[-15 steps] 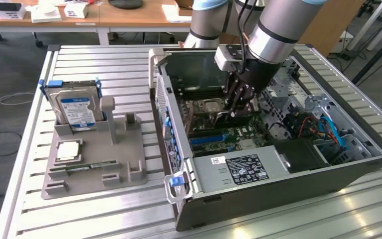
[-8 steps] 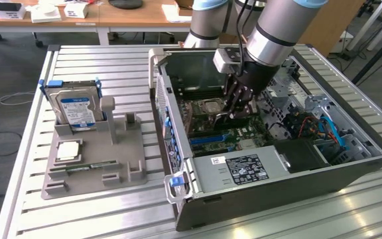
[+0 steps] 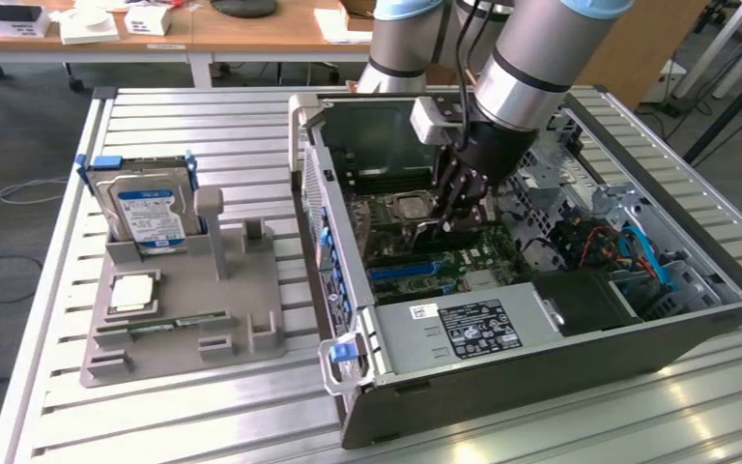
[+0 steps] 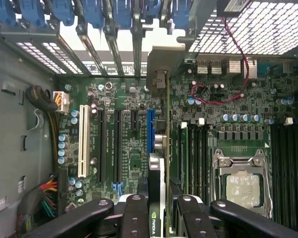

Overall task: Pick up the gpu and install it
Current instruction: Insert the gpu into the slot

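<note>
Hand (image 3: 459,215) down inside open case (image 3: 539,367), over the motherboard (image 4: 124,99). Fingers (image 4: 136,213) part-closed, one on each face of the gpu (image 4: 159,148), gripping it. Card is held edge-on, bracket end toward the slotted rear wall of the case. Gpu stands just beside the blue slot (image 4: 150,130), between it and the CPU socket (image 4: 243,186). Cannot tell whether its lower edge sits in a slot. On the bench (image 3: 216,425), at the exterior view's left of the case: grey holder (image 3: 242,290) with hard drive (image 3: 150,213) upright in it.
</note>
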`<state>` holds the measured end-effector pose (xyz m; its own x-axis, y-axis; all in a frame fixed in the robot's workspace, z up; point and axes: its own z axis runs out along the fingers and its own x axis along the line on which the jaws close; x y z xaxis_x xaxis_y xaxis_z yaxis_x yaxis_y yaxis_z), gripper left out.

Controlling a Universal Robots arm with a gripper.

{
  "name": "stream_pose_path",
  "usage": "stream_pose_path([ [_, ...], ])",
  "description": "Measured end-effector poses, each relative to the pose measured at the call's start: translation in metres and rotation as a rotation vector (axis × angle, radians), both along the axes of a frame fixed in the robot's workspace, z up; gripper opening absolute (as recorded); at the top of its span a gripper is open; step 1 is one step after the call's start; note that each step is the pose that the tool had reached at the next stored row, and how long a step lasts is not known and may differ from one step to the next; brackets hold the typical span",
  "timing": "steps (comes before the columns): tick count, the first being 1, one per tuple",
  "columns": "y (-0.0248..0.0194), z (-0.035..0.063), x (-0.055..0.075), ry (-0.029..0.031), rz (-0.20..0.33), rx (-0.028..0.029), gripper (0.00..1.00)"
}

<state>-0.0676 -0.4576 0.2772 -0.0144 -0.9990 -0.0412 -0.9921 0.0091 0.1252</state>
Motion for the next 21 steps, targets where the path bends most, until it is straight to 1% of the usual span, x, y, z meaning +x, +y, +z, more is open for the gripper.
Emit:
stream_pose_path([
  [4,-0.0001,-0.0002,-0.0008,-0.0001,0.000,-0.0003,0.27],
  [9,-0.0002,-0.0043,-0.0018,-0.0002,0.000,-0.0002,0.27],
  [12,-0.0003,-0.0049,-0.0019,-0.0001,0.000,-0.0005,0.27],
  [13,-0.0003,-0.0050,-0.0026,-0.0003,0.000,-0.0005,0.27],
  [15,-0.0002,-0.0052,-0.0060,-0.0025,0.000,-0.0001,0.27],
  [21,-0.0008,-0.0051,-0.0073,-0.0029,0.000,-0.0004,0.27],
])
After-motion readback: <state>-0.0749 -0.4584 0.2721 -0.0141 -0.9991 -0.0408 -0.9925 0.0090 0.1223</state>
